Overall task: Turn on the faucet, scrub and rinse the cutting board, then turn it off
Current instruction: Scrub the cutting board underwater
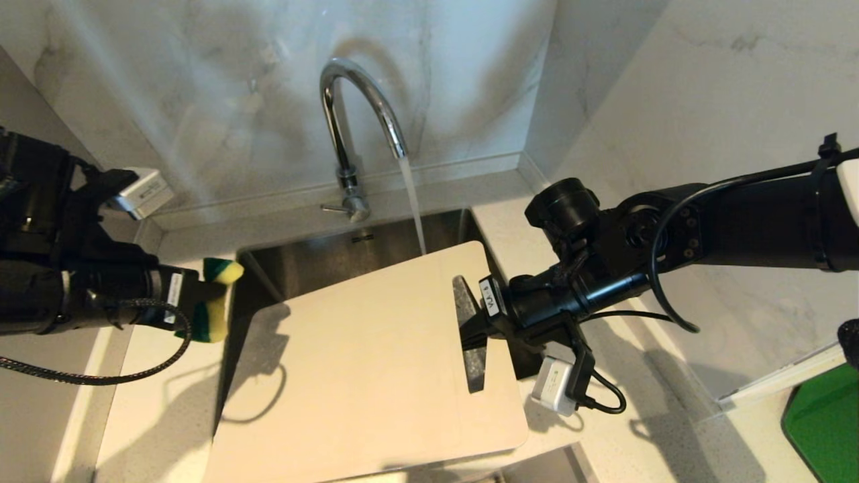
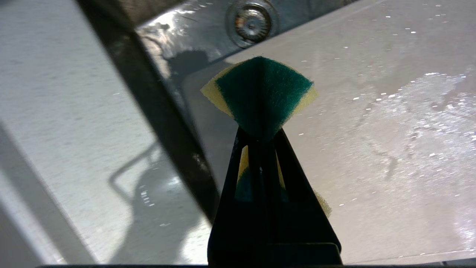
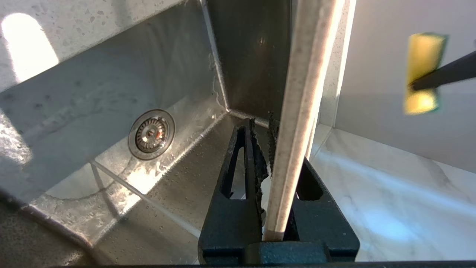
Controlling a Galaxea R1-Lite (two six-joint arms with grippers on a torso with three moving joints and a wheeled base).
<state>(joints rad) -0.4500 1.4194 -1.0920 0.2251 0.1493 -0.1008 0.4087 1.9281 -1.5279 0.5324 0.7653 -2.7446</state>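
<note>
The chrome faucet (image 1: 349,127) stands behind the sink, and water (image 1: 415,208) runs from its spout down to the far edge of the cutting board (image 1: 362,362). The cream board lies tilted over the sink, its surface wet (image 2: 390,111). My right gripper (image 1: 478,323) is shut on the cutting board (image 3: 301,104) at the strip beside its handle slot. My left gripper (image 1: 194,298) hovers above the counter left of the board, shut on a yellow-and-green sponge (image 1: 218,305), which is folded between the jaws (image 2: 262,93). The sponge (image 3: 422,74) is apart from the board.
The steel sink (image 1: 302,261) has a round drain (image 3: 151,134) in its wet floor. Pale stone counter (image 1: 161,416) flanks it, with marble walls behind and to the right. A green object (image 1: 825,429) sits at the lower right. The faucet's thin lever (image 1: 333,208) points left.
</note>
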